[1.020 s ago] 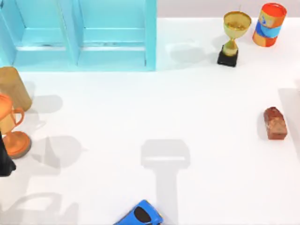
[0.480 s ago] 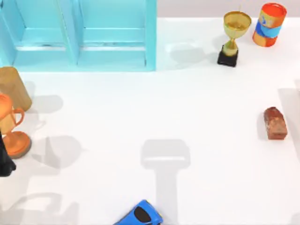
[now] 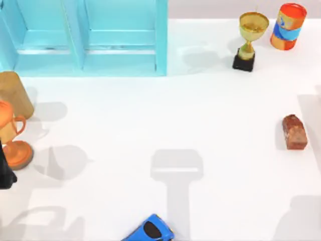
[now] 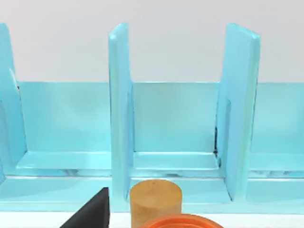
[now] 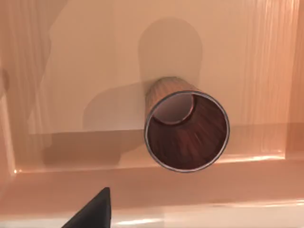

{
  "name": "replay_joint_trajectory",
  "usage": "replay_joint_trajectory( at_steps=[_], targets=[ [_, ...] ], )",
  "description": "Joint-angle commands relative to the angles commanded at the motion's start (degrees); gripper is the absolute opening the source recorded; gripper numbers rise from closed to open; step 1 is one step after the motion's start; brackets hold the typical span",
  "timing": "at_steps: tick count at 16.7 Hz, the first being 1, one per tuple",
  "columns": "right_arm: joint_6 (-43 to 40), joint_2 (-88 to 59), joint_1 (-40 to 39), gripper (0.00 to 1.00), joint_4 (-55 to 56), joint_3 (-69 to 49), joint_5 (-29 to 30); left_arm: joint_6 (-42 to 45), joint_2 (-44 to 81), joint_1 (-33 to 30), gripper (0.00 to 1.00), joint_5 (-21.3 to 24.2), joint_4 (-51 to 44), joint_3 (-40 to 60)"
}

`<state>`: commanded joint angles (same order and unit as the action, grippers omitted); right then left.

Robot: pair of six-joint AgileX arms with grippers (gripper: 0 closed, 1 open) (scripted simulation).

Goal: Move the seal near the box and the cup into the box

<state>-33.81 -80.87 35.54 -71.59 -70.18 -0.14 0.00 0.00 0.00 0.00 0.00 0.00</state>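
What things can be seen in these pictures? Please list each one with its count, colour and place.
Shelf: one, light blue, back left of the table.
Gold trophy: one, gold on a black base, back right.
Can: one, orange and blue, back right corner.
Seal: one, reddish-brown, right side.
Toy car: one, blue, front edge.
Orange trophy: one, orange, left edge.
Wooden block: one, tan, left edge, behind the orange trophy.
Cup: one, brown, standing in a pink box, right wrist view.
Table: one, white.
Left gripper: black, left edge.
Right gripper: black, above the box.
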Motion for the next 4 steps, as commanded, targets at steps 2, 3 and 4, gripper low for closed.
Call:
replay_joint_trajectory(
  at_steps=[2, 3, 4],
  targets=[
    [-1.1, -1.0, 0.3, 1.00, -2.3, -1.0, -1.4, 0.0, 0.0, 0.0, 1.00, 0.0, 0.0, 0.0],
    [-1.3, -1.3, 0.3, 1.00, -2.7, -1.1, -1.7, 0.0, 0.0, 0.0, 1.00, 0.0, 0.0, 0.0],
    [-1.3, -1.3, 0.3, 1.00, -2.7, -1.1, -1.7, 0.0, 0.0, 0.0, 1.00, 0.0, 0.0, 0.0]
  ],
)
